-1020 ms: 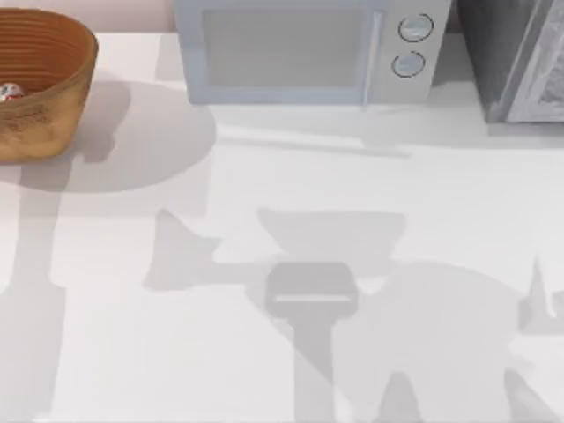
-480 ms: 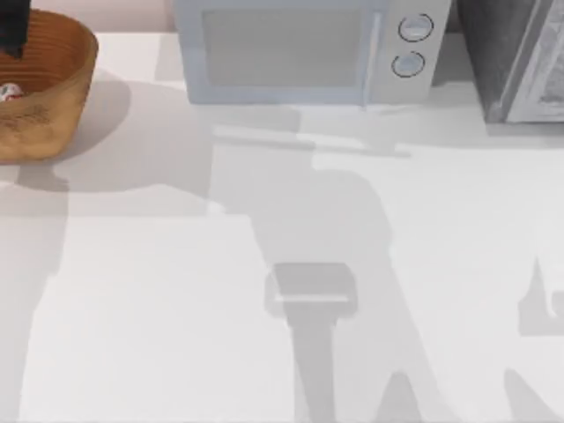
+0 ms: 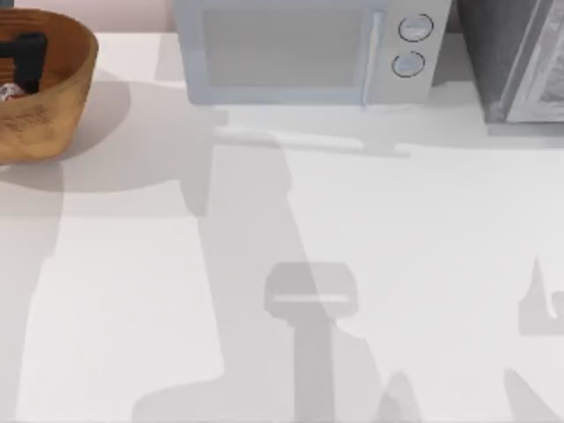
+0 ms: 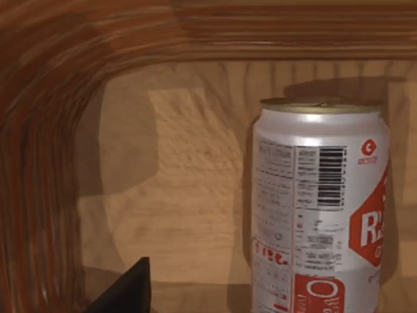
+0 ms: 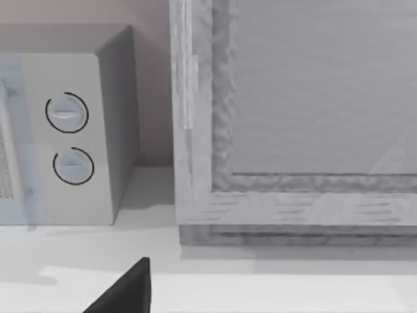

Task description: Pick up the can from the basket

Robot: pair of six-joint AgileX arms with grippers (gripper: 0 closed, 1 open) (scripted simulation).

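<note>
Top view shows my left end effector (image 3: pixel 25 60) down inside the basket (image 3: pixel 75 84) at the far left of the tabletop (image 3: pixel 352 220), right by the can (image 3: pixel 11 90). The can (image 4: pixel 318 208) lies on its side on the basket floor by the wall. I cannot tell if my left end effector is released or clenched.

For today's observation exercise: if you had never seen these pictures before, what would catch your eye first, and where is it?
The orange-brown basket at the table's far left corner stands out against the white table, with the left gripper reaching down into it. In the left wrist view the can lies on its side on the basket floor, white with red marks and a barcode. A pale microwave sits along the back edge.
</note>
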